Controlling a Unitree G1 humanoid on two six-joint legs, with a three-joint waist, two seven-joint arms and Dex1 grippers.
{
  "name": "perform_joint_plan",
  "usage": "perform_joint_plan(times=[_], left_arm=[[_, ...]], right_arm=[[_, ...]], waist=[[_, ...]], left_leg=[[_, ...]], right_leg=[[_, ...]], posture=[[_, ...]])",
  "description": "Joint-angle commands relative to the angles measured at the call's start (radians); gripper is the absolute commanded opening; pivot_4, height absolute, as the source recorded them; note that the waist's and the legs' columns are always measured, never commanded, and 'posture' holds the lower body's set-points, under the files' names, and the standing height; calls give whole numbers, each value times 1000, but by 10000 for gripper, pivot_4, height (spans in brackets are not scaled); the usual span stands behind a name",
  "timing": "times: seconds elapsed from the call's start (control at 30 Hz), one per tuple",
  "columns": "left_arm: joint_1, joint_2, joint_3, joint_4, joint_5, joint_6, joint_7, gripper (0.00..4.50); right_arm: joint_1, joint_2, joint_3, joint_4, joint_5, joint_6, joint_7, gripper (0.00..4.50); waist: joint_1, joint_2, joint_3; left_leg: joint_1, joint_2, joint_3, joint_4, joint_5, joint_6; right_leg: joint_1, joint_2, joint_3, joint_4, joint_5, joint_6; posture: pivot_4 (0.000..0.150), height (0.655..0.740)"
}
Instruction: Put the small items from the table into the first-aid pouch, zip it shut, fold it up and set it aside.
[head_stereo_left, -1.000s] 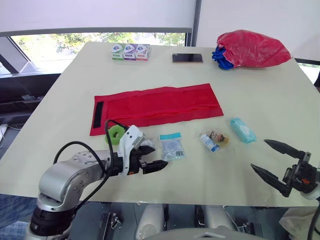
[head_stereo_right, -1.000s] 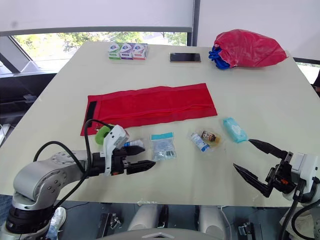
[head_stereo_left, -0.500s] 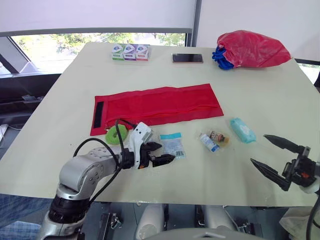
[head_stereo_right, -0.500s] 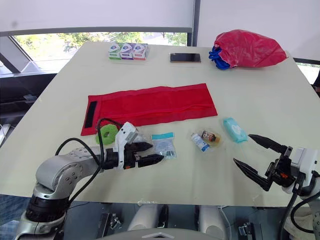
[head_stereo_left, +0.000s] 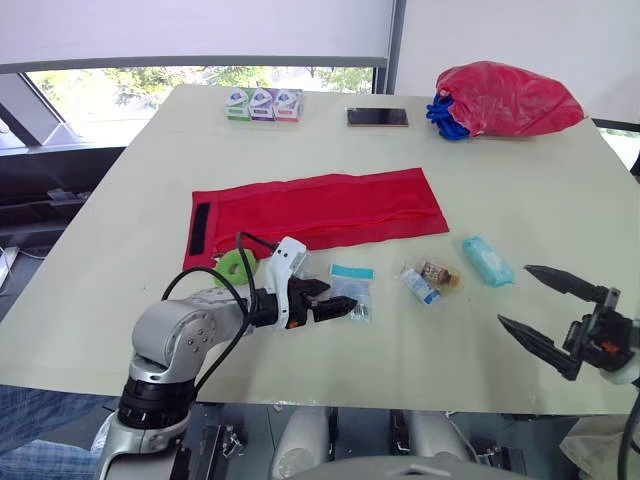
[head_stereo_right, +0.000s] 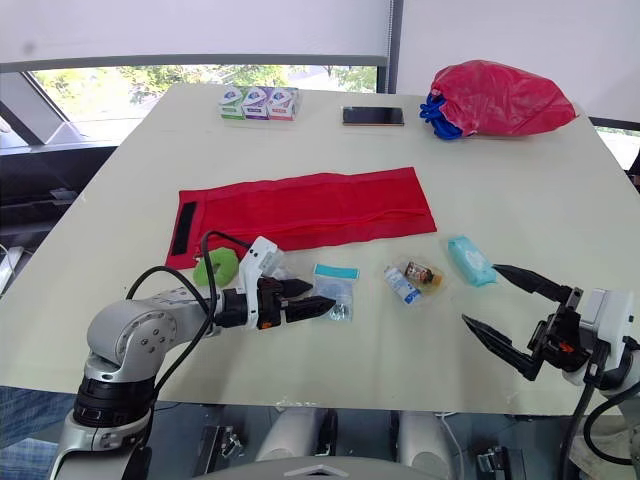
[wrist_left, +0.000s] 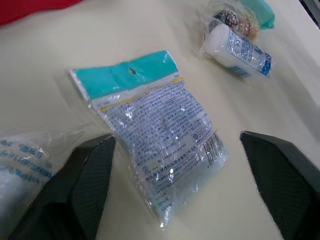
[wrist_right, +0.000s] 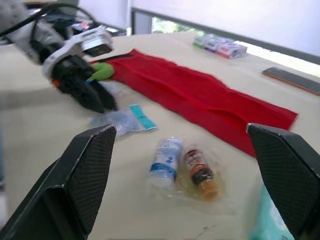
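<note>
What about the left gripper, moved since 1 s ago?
Yes. The left gripper has pushed forward and to the robot's right: it was short of the teal-topped packet, and its open fingers now flank it.

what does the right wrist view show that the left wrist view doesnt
Right wrist view, not the left: the left gripper seen from outside, the green roll behind it, the small boxes and the phone. Left wrist view, not the right: the fine print on the teal-topped packet, whose near end lies between the open jaws. Both: that packet, the bag of tube and bottle, and the table.
</note>
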Motion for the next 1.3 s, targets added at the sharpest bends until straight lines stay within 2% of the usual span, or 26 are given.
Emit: perform_joint_plan(times=[0.03,0.13,0.17,0.2,0.5,0.7,0.73,0.77,0.83,0.9,1.0,1.07,1.1,1.3], left_arm=[[-9,-19,35,1,-47,40,7,24335],[-14,-33,59,8,-67,59,19,9215],[-15,-41,70,11,-74,66,24,7437],[-17,-49,82,14,-81,74,30,606],[-14,-98,176,21,-155,115,61,606],[-1,-74,177,6,-207,146,37,606],[-2,-56,160,-4,-194,134,36,5298],[-4,-43,141,-9,-178,125,43,5461],[-10,-26,97,-13,-140,94,54,11932],[-14,-9,43,-14,-99,51,57,19683],[-19,-1,-48,-2,-26,1,77,34697],[-26,2,-118,12,33,-39,94,42274],[-29,5,-141,16,51,-55,94,44576],[-56,-27,-200,58,110,-79,120,44576]], right_arm=[[-2,-37,-22,-46,20,11,32,45000],[-10,-70,-19,-58,8,15,55,45000],[-12,-75,-19,-62,8,18,57,45000],[-16,-77,-20,-66,12,23,55,45000],[-42,-80,-17,-80,20,56,36,45000],[-54,-71,-9,-84,11,66,25,45000],[-55,-69,-7,-85,10,67,22,45000],[-55,-68,-6,-86,10,66,20,45000],[-54,-65,-5,-89,9,66,14,45000],[-51,-62,-5,-93,9,65,9,45000],[-46,-61,-9,-94,9,64,7,45000],[-42,-59,-12,-96,8,63,5,45000],[-40,-59,-12,-97,7,62,5,45000],[-28,-49,-9,-106,2,55,-4,45000]], waist=[[0,0,0],[0,0,0],[0,0,0],[0,-1,0],[0,-1,0],[0,-1,0],[0,-1,0],[0,-1,0],[0,-1,0],[1,-1,0],[2,-1,0],[5,0,-1],[6,0,-2],[6,3,-6]], left_leg=[[0,0,0,0,0,0],[0,0,-1,0,0,0],[0,0,-1,0,0,0],[0,0,-1,0,0,0],[0,0,-1,0,0,0],[0,0,-1,0,0,0],[0,0,-1,0,0,0],[0,0,-1,0,0,0],[0,0,-1,0,0,0],[0,-1,-1,0,0,0],[0,-2,-2,0,0,0],[0,-3,-2,0,0,0],[0,-4,-3,1,0,0],[1,-5,-5,1,0,1]], right_leg=[[0,0,0,0,0,0],[0,1,0,0,0,0],[0,1,0,0,0,1],[0,1,0,0,0,1],[0,1,0,0,0,-1],[0,1,0,0,1,-1],[0,1,0,0,1,-1],[0,1,0,0,1,-1],[0,1,0,0,1,-1],[0,1,0,0,1,-1],[0,1,1,0,1,-1],[1,0,2,0,1,-1],[2,0,2,0,1,-1],[4,0,3,0,-1,2]], posture=[[1500,7400],[1500,7400],[1500,7400],[1500,7400],[1500,7400],[1500,7400],[1500,7400],[1500,7400],[1500,7400],[1500,7400],[1500,7400],[1500,7400],[1500,7400],[1500,7400]])
